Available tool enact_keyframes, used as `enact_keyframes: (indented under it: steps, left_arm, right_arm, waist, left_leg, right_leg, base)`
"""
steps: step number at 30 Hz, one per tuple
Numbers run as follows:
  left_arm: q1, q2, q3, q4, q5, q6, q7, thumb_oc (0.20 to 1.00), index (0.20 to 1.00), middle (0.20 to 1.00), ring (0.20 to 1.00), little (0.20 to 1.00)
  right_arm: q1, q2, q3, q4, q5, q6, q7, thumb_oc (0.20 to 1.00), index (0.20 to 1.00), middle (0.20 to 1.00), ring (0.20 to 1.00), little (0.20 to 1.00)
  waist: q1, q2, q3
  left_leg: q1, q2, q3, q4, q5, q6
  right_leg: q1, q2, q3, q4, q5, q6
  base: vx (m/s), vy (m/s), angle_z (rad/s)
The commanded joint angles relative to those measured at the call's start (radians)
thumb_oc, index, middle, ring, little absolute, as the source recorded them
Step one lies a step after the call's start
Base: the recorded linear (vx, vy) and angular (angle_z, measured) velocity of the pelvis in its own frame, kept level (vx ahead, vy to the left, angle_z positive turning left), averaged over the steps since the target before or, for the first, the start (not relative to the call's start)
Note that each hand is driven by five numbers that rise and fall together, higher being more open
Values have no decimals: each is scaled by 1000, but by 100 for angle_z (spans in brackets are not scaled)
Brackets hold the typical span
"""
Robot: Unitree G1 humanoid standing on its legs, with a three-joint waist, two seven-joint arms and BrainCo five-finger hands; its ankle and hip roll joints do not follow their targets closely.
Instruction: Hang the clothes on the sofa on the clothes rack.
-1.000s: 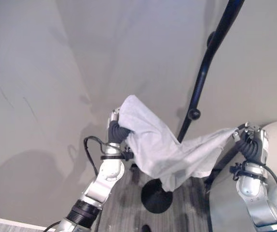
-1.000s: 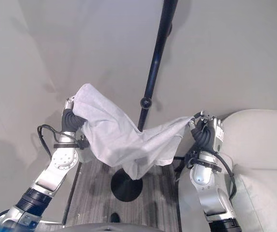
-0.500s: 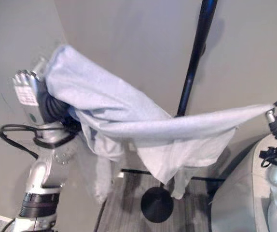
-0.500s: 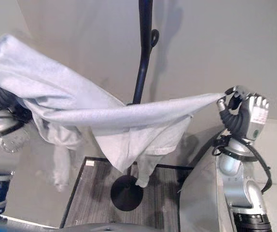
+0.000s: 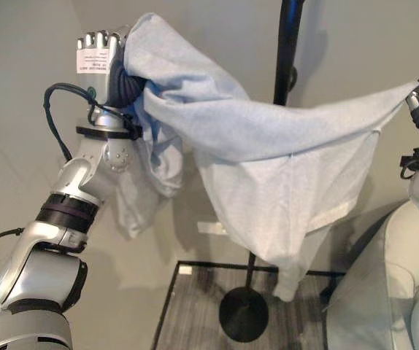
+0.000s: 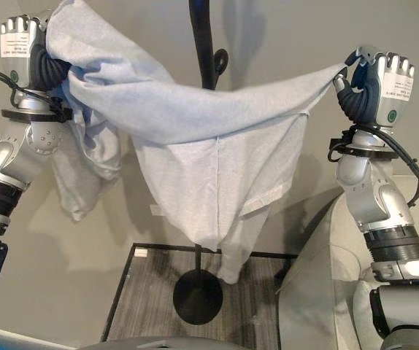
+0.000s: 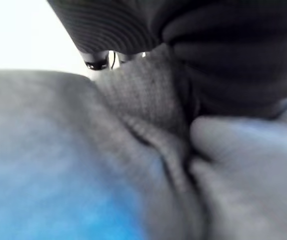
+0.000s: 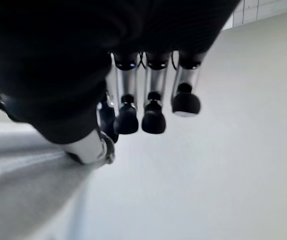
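Both arms raised; I have the pale grey-blue T-shirt (image 6: 209,153) stretched between them in front of the clothes rack pole (image 6: 204,44). Left hand (image 5: 104,62): fingers curled into a bunch of cloth at one shoulder, back of hand toward the cam. Right hand (image 6: 374,76): pinches the opposite edge of the shirt, pulled taut up to it. Shirt body hangs down mid-span, hem well above the floor; one sleeve droops below the left hand.

Surroundings: black pole runs up behind the shirt, a hook knob (image 6: 222,58) just beside it above the cloth; round black base (image 6: 197,297) stands on a grey wood-grain floor panel (image 6: 144,306). Shirt covers the pole's middle section; I cannot tell whether cloth touches it. Pale sofa (image 6: 319,292) at lower right, under the right arm. Plain grey wall (image 5: 20,146) behind.

Labels: white stickers on the backs of both hands; print too small to read.

View differences: left wrist cam shows folded knit cloth pressed against the ribbed cover (image 7: 193,45); right wrist cam shows dark fingertips (image 8: 153,120) bent inward, cloth edge beside the thumb.
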State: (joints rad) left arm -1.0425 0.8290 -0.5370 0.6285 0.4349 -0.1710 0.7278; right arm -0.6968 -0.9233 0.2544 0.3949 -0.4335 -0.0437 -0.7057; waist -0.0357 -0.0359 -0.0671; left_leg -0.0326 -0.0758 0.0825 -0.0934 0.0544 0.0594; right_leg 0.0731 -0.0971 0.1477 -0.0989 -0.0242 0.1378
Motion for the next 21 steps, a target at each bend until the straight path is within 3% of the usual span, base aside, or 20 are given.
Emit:
enact_keyframes:
  steps: [1, 5, 9, 11, 17, 21]
  left_arm:
    - [-175, 33, -21, 128, -106, 19, -28, 200, 200, 200, 200, 200]
    - [-244, -2, -112, 318, -161, 25, -71, 200, 200, 200, 200, 200]
    - [-195, -37, -120, 400, -157, 24, -101, 200, 200, 200, 200, 200]
    - [-90, -63, -91, 426, -129, 28, -117, 200, 200, 200, 200, 200]
    - [149, -107, 26, 329, -88, 25, -111, 200, 200, 200, 200, 200]
    - [332, -200, 118, 270, -88, 7, -104, 200, 200, 200, 200, 200]
  right_arm:
    - [-149, -84, 38, 142, 131, 19, 20, 200, 200, 200, 200, 200]
    - [-324, -72, 231, 376, 200, 8, 84, 200, 200, 200, 200, 200]
    - [-313, -10, 309, 443, 187, -3, 148, 200, 200, 200, 200, 200]
    - [-226, 60, 295, 423, 171, -13, 172, 200, 200, 200, 200, 200]
    - [-1, 127, 197, 295, 125, -28, 189, 200, 200, 200, 200, 200]
    - [181, 211, 133, 276, 84, -37, 182, 200, 200, 200, 200, 200]
  waist:
    - [34, 23, -69]
    - [31, 30, -59]
    - [31, 31, -48]
    - [32, 30, -39]
    - [36, 23, -25]
    - [42, 14, -20]
  left_leg:
    - [-23, 112, 5, 6, -26, -123]
    - [-38, 111, 17, 6, -19, -126]
    - [-48, 114, 22, 6, -15, -127]
    - [-52, 115, 24, 6, -15, -126]
    - [-54, 114, 21, 6, -18, -123]
    - [-47, 114, 17, 6, -26, -118]
  right_leg:
    - [44, -32, -25, 12, -37, 88]
    - [25, -33, -25, 12, -25, 92]
    - [12, -31, -22, 12, -23, 88]
    - [6, -30, -22, 12, -23, 85]
    - [4, -29, -27, 12, -29, 80]
    - [12, -29, -27, 12, -38, 71]
  base:
    - [12, 40, -5]
    - [-2, 34, -7]
    - [-22, 11, -6]
    - [-9, 4, -5]
    - [-1, 0, -1]
    - [17, -4, 1]
